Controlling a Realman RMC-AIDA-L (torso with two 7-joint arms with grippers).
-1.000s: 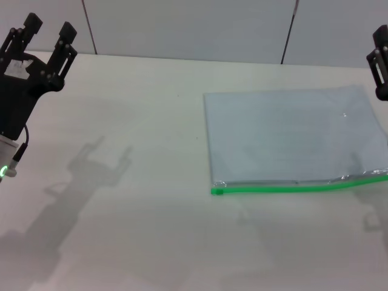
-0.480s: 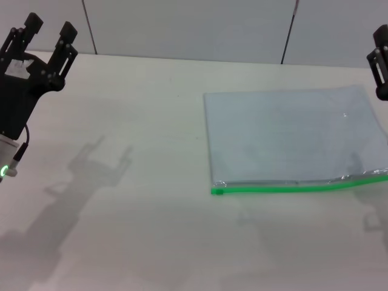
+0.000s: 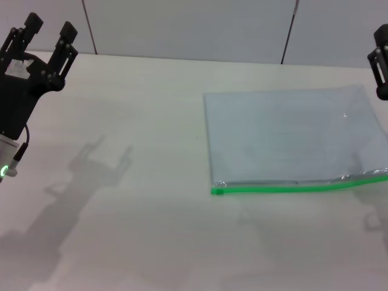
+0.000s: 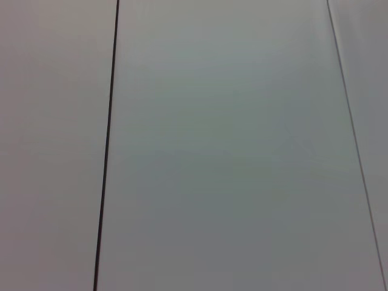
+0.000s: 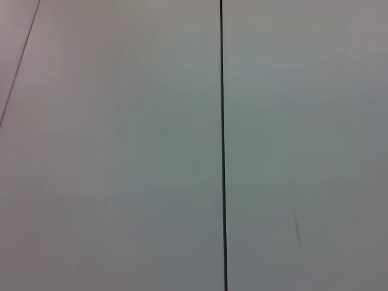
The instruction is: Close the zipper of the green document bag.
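Observation:
The green document bag [image 3: 291,136] lies flat on the table's right half in the head view, pale blue-grey and translucent. Its zipper [image 3: 297,187] runs as a bright green strip along the near long edge, slightly raised toward the right end. I cannot make out the slider. My left gripper [image 3: 45,30] is raised at the far left, open, with nothing between its fingers, far from the bag. Only a black part of my right gripper [image 3: 381,63] shows at the right frame edge, above the bag's far right corner. Both wrist views show only wall panels.
The white table [image 3: 133,182] carries the arms' shadows at left and near the bag's right end. A grey panelled wall [image 3: 188,27] stands behind the table's far edge.

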